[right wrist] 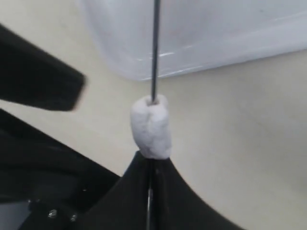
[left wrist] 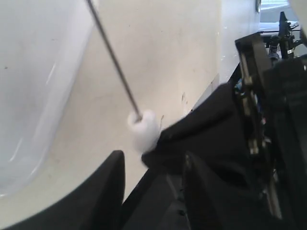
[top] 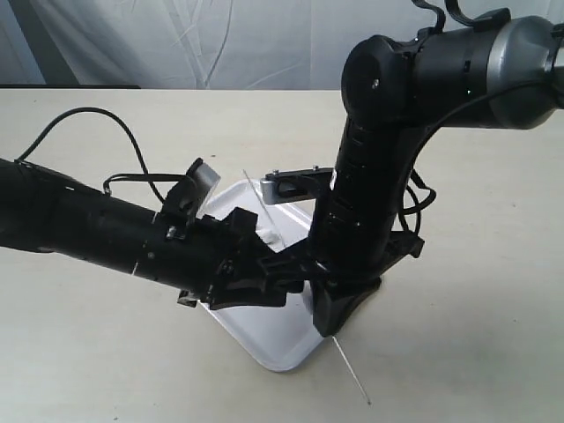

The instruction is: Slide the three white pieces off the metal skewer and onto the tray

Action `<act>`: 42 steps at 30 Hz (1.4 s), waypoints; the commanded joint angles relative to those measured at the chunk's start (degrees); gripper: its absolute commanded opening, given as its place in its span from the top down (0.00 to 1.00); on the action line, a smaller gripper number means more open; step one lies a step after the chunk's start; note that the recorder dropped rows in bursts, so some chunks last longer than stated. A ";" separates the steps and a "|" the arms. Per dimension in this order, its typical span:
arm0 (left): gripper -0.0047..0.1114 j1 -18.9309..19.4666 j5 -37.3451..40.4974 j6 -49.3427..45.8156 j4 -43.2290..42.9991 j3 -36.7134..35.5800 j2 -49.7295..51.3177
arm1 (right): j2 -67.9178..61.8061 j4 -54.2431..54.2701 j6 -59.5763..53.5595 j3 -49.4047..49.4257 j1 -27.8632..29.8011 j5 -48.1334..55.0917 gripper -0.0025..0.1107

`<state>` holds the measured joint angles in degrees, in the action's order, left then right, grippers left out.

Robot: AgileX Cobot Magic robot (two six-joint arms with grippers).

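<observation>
**Exterior view**
- Desk: a pale beige desk (top: 458, 352) carries everything.
- Tray: a flat white rectangular plastic tray (top: 264, 339) with a low rim lies on the desk, largely covered by both tools.
- Skewer: a thin straight silver-grey metal skewer (top: 351, 374) slants across the tray. One end projects past the tray's near corner over the desk, and the other end shows at the tray's far side.
- Left tool: the black left tool (top: 286, 273) is over the tray. How far it is open cannot be read in this view.
- Right tool: the black right tool (top: 328, 324) points down at the tray's near edge, on the skewer's line.

**Left wrist view**
- White piece: a small white lump (left wrist: 144, 129) is threaded on the metal skewer (left wrist: 112, 60). It sits just outside the tray's rim (left wrist: 29, 96), over bare desk.
- Contact: the lump touches the right tool's black fingertips.
- Left tool state: its fingers (left wrist: 112, 191) stand apart and grip nothing visible. The lump is just beyond the gap between them.

**Right wrist view**
- Right tool state: its fingers are closed together (right wrist: 151, 165) on the metal skewer, which emerges from between the tips.
- White piece: the white lump (right wrist: 151, 127) rests against those fingertips on the side towards the tray, still outside the tray's rim (right wrist: 216, 33).
- Skewer: the rod (right wrist: 154, 48) runs from the lump over the tray's rim.
- Count: one elongated lump shows. Whether it is more than one piece pressed together cannot be told.
</observation>
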<state>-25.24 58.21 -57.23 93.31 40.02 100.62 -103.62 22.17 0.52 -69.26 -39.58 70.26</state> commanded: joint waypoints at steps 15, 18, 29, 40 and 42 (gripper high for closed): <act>0.62 -5.29 -4.55 -1.26 4.65 -0.06 -0.23 | -0.02 -0.30 -2.50 -0.69 0.21 -0.30 0.98; 0.62 -5.29 -4.48 -1.26 4.54 -0.06 -0.23 | -0.02 -1.31 -2.50 -0.69 0.21 -0.30 0.98; 0.66 -5.29 -6.67 0.51 2.88 -0.06 -0.23 | -0.02 1.43 -2.50 -0.69 0.21 -0.30 0.98; 0.73 -5.29 -7.89 0.51 3.91 -0.06 -0.23 | -0.02 3.85 -3.09 -0.69 0.21 -0.30 0.98; 0.75 -5.29 -8.37 0.51 3.91 -0.06 -0.23 | -0.02 3.85 -3.09 -0.69 0.21 -0.30 0.98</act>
<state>-30.21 50.57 -56.85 96.53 40.02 100.62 -103.62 25.82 -1.98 -69.56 -39.58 70.44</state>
